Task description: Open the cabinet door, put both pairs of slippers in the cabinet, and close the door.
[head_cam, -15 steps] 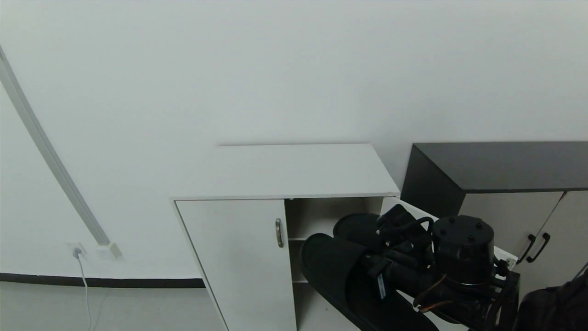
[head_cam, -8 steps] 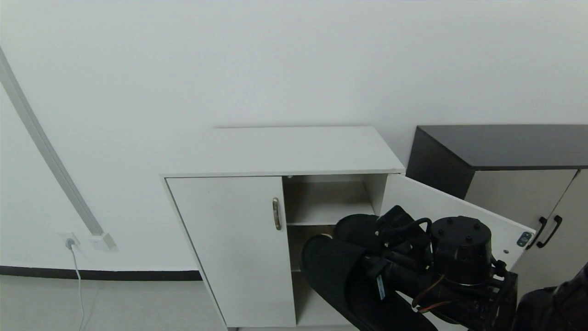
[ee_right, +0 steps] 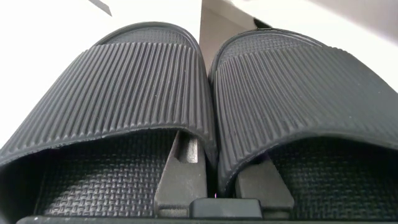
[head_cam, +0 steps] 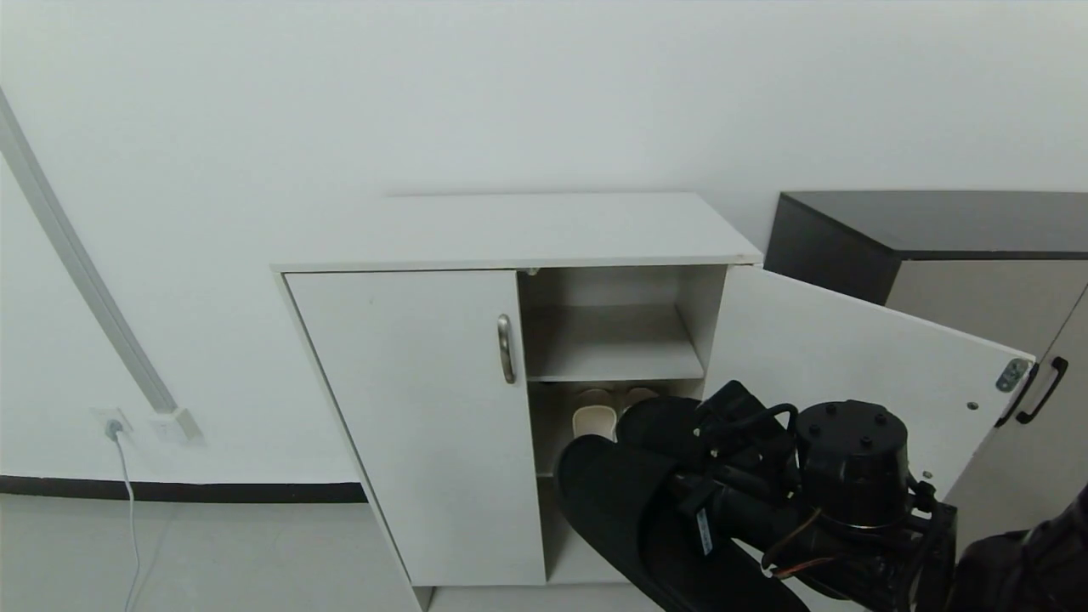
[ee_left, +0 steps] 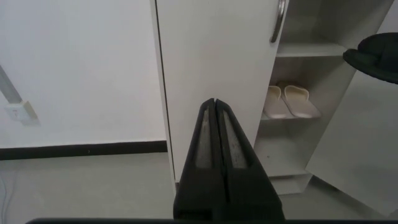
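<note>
Head view, lower right: pair of black ribbed rubber slide slippers (head_cam: 625, 501) held side by side in front of the open right half of a white two-door wooden cabinet (head_cam: 544, 229). Outside the cabinet, level with its lower shelves. Soles cut off by the bottom edge, heel ends hidden behind the right end effector (head_cam: 688, 489).

From the right wrist: one finger (ee_right: 180, 177) inside each black slipper (ee_right: 124, 93), the two clamped on the adjoining inner walls. Fingertips lost under the straps. Straps broad and finely ridged, footbeds in a woven-looking texture.

Inside, on the middle shelf: pair of pale beige slippers (head_cam: 593, 419), partly covered by the black pair from the head camera. Clearer from the left wrist (ee_left: 301, 102), lying side by side.

Right door (head_cam: 850, 357) swung wide. Left door (head_cam: 408, 425) shut, with an upright metal handle (head_cam: 505, 348) at its inner edge. Bottom compartment largely hidden.

Left end effector (ee_left: 216, 143) low in front of the shut left door, fingers pressed together, nothing between them.

To the right, a dark-topped cabinet (head_cam: 935, 221), cut off by the edge.
</note>
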